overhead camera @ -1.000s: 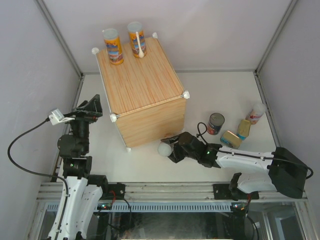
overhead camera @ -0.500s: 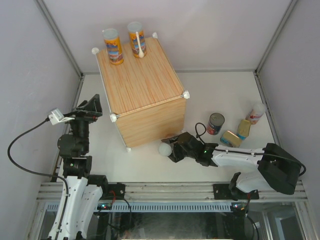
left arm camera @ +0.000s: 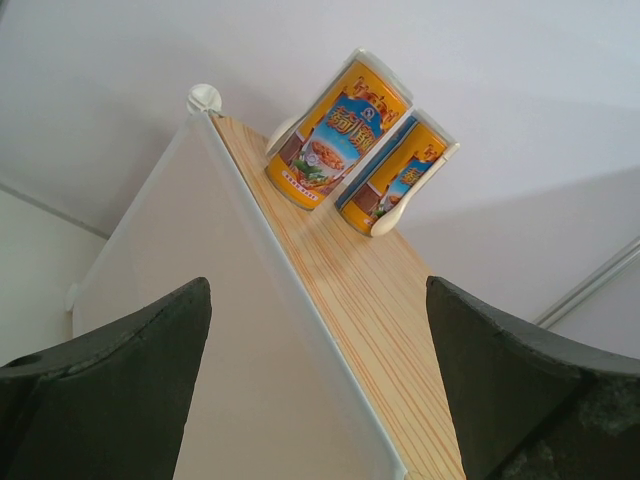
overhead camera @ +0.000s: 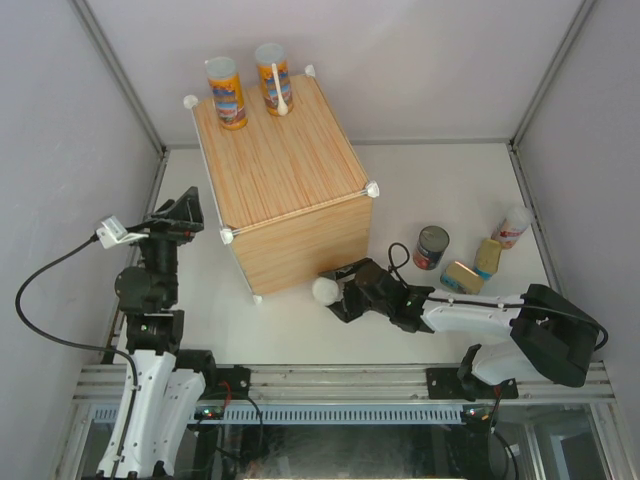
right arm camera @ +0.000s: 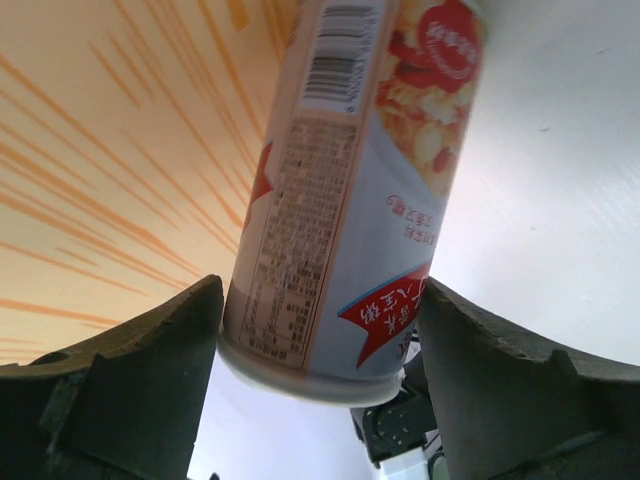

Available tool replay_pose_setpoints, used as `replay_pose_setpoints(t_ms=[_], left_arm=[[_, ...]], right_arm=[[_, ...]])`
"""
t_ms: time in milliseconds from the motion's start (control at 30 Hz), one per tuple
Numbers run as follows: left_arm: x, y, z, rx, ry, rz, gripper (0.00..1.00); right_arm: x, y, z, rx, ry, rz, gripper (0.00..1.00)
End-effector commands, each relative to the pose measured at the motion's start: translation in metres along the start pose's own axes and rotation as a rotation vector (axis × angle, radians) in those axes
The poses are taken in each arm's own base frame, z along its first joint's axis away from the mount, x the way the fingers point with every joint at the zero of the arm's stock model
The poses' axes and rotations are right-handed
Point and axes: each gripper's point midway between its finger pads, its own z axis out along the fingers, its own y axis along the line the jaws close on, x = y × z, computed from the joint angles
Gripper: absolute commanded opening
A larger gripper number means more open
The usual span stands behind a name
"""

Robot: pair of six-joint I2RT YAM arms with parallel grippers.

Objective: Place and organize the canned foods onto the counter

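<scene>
The counter (overhead camera: 285, 170) is a big wood-grain box with white ball corners. Two tall orange-labelled cans (overhead camera: 226, 92) (overhead camera: 273, 78) stand at its far edge; they also show in the left wrist view (left arm camera: 335, 140) (left arm camera: 400, 175). My right gripper (overhead camera: 338, 296) is open around a tall red-labelled can (overhead camera: 325, 290) with a pale lid, close to the counter's front face. In the right wrist view this can (right arm camera: 340, 200) sits between both fingers. My left gripper (overhead camera: 185, 215) is open and empty beside the counter's left side (left arm camera: 400, 330).
On the white floor right of the counter stand a dark tomato can (overhead camera: 431, 247), two flat gold tins (overhead camera: 461, 277) (overhead camera: 488, 257) and a pale-lidded can (overhead camera: 513, 226). Grey walls enclose the cell on three sides.
The can between my right gripper's fingers has moved slightly left and toward the counter's front face. The left arm and the other cans have not moved.
</scene>
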Motion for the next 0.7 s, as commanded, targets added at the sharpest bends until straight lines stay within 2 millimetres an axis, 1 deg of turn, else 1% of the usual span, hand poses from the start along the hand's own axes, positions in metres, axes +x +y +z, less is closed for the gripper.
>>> replay_pose_setpoints(t_ms=[0, 300, 433, 667], left_arm=[[0.001, -0.002, 0.001, 0.022, -0.006, -0.014, 0.92], [0.004, 0.001, 0.002, 0.017, 0.001, -0.018, 0.92], [0.003, 0.001, 0.003, 0.019, -0.001, -0.022, 0.91], [0.004, 0.003, 0.004, 0.015, 0.000, -0.022, 0.91]], right_arm=[[0.021, 0.067, -0.016, -0.166, 0.098, 0.300, 0.76], [0.018, 0.077, -0.021, -0.192, 0.097, 0.291, 0.77], [0.019, 0.082, -0.024, -0.201, 0.090, 0.273, 0.79], [0.013, 0.090, -0.030, -0.224, 0.053, 0.219, 0.81]])
